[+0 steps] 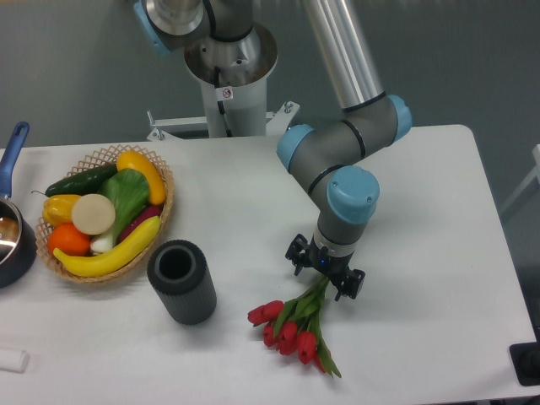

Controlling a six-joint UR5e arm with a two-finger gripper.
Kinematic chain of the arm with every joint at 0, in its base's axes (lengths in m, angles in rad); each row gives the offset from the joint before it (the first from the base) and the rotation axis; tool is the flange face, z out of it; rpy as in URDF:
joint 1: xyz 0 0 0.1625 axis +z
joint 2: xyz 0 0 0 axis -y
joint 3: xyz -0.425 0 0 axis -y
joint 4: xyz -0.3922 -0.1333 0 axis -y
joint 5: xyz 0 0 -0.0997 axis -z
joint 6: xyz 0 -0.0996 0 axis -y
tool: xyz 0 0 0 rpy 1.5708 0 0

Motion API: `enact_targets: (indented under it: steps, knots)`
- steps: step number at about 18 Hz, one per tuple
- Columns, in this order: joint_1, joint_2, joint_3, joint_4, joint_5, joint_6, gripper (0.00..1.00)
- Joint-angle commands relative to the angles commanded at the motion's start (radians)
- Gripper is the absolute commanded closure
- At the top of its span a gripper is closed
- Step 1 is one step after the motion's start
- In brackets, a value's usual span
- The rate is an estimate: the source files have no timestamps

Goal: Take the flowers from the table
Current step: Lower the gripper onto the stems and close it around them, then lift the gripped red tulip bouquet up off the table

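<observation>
One bunch of flowers (294, 324) is lying on the white bench (422, 211), blooms toward the camera and stem ends running under the gripper (326, 277), whose jaws are open around the stems; closing is judged the next move needed.

Count: one bunch of flowers (291, 331) with roughly seven red heads visible, one table (422, 219), one gripper (325, 272), one wicker basket (160, 221) holding about eight produce pieces, one dark cylinder (181, 281), one blue-handled pot (12, 236).
</observation>
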Motion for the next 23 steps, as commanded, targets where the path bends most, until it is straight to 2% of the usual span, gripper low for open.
enact_targets:
  steps: [2,4,10,13,17,23]
  knots:
    - [0.000,0.000,-0.002,0.000,0.000,-0.002,0.08]
    - [0.000,0.003,-0.002,0.000,0.000,-0.003,0.22]
    - [0.000,0.009,0.002,-0.002,0.003,-0.008,0.42]
    - [-0.002,0.011,0.002,-0.003,0.005,-0.011,0.60]
    - [-0.002,0.011,0.002,-0.005,0.005,-0.012,0.67]
    - [0.003,0.024,0.012,0.000,0.002,-0.003,0.67]
